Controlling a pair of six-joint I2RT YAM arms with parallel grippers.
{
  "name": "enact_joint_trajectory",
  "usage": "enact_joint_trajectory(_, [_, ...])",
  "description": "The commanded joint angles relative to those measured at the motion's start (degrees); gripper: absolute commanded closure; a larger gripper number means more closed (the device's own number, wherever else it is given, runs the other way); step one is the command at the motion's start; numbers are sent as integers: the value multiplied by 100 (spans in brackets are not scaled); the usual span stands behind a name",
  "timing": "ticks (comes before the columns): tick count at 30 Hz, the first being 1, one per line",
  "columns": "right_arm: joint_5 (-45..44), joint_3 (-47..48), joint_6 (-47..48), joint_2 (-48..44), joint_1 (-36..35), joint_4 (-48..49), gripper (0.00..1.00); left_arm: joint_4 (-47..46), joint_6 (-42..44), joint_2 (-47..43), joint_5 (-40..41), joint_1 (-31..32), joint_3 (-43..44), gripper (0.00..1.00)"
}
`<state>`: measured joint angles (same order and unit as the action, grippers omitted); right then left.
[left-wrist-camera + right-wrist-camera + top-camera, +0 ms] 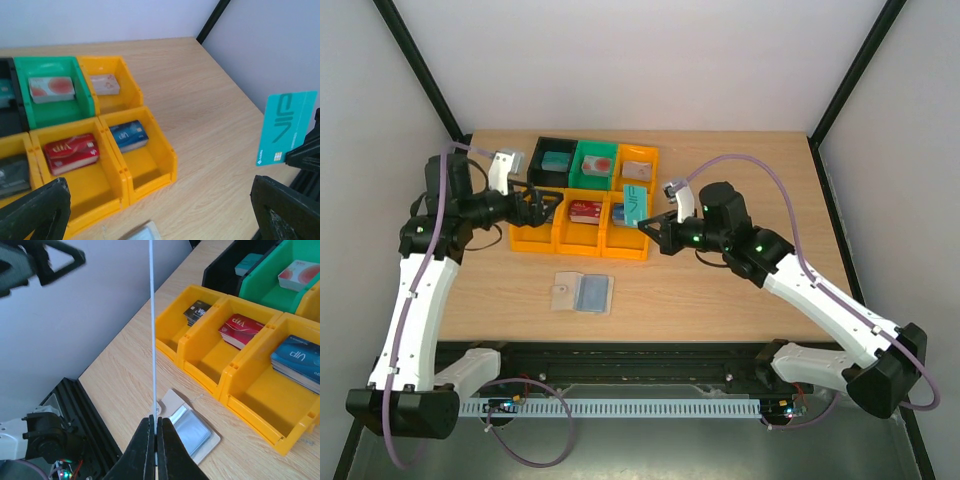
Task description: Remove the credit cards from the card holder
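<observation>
Right gripper (155, 422): clenched on teal card (152, 340), by its edge only.
Left gripper (545, 205): released, empty.
Risk: thin pinch, so the card may slip.

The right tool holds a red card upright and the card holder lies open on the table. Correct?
No: the card in the right tool is teal, not red, as the left wrist view shows. It is upright, and the card holder lies open on the table.

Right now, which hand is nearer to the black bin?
Left. The left hand, open, is just in front of the black bin, over the front-left orange bin. The right hand, shut on the teal card, is by the front-right orange bin, farther away.
</observation>
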<state>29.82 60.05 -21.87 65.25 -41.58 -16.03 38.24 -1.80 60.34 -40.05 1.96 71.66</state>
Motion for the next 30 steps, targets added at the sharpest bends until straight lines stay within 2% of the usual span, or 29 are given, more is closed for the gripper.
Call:
enact_joint_trajectory(1, [32, 208, 61, -234, -3, -69, 98, -179, -780, -158, -363, 26, -547, 1])
enact_joint_trajectory(6, [101, 354, 111, -262, -2, -196, 98, -323, -982, 7, -248, 86, -448, 1])
enact_joint_trajectory(10, [613, 330, 3, -383, -5, 261, 98, -484, -1100, 160, 227, 56, -265, 1])
enact_joint_trajectory(13, [605, 352, 26, -430, -2, 383, 98, -586, -1101, 244, 248, 42, -71, 1])
enact_joint_trajectory(17, [583, 343, 42, -446, -2, 333, 98, -847, -469, 114, 520, 75, 146, 1])
enact_joint_trajectory(20, [596, 345, 47, -452, -3, 233, 98, -1112, 963, -309, 1233, 288, 20, 1])
enact_joint_trajectory(21, [646, 342, 60, -452, -7, 210, 98, -1276, 1874, -516, 1626, 402, -157, 1])
enact_joint_trajectory(23, [847, 300, 49, -421, -8, 232, 98, -1892, 3181, -1002, 2417, 649, -716, 1])
enact_joint_trajectory(25, [1071, 240, -8, -365, -10, 316, 98, -2536, 4548, -1524, 2663, 770, -1285, 1])
enact_joint_trajectory(27, [1247, 201, -36, -295, -23, 387, 98, -3276, 5751, -2048, 2428, 849, -1740, 1])
enact_joint_trajectory(30, [1436, 215, -32, -222, -62, 459, 98, -4504, 7172, -2660, 1258, 908, -2278, 1])
